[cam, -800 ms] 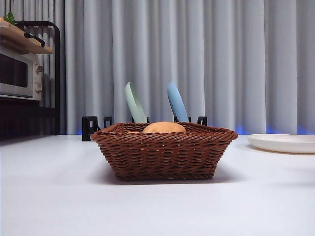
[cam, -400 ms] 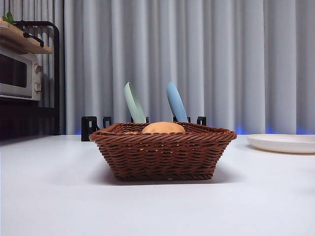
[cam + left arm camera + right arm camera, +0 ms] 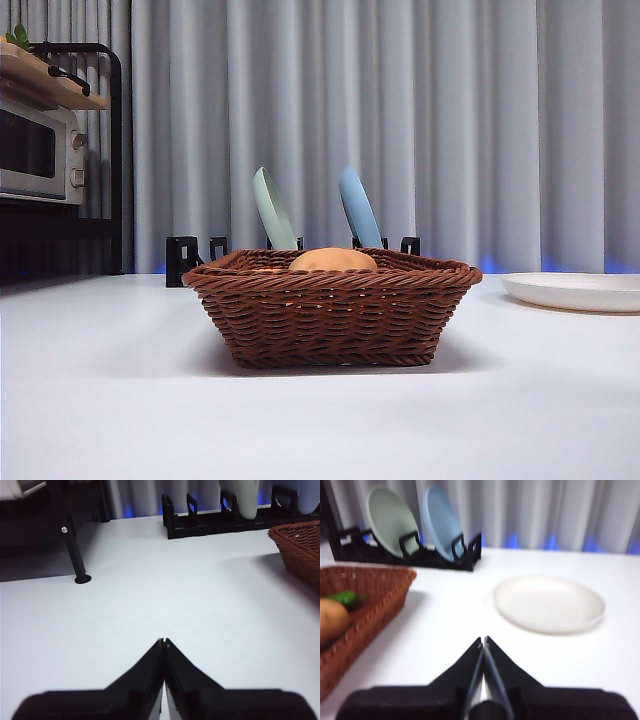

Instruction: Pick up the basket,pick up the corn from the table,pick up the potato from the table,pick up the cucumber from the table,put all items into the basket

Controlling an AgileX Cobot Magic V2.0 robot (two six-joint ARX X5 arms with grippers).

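The brown wicker basket (image 3: 333, 308) stands on the white table (image 3: 110, 400) in the middle of the front view. Above its rim shows the top of the tan potato (image 3: 333, 260). The right wrist view shows the basket (image 3: 365, 610) with the potato (image 3: 331, 622) and the green tip of the cucumber (image 3: 346, 598) inside. The corn is hidden. My right gripper (image 3: 483, 640) is shut and empty, off to the basket's side. My left gripper (image 3: 163, 641) is shut and empty over bare table, with a corner of the basket (image 3: 300, 547) at the view's edge.
A white plate (image 3: 575, 290) lies on the table to the right of the basket. Behind the basket a black rack (image 3: 190, 258) holds a green plate (image 3: 273, 210) and a blue plate (image 3: 358, 208). A microwave on a black shelf (image 3: 40, 150) stands far left.
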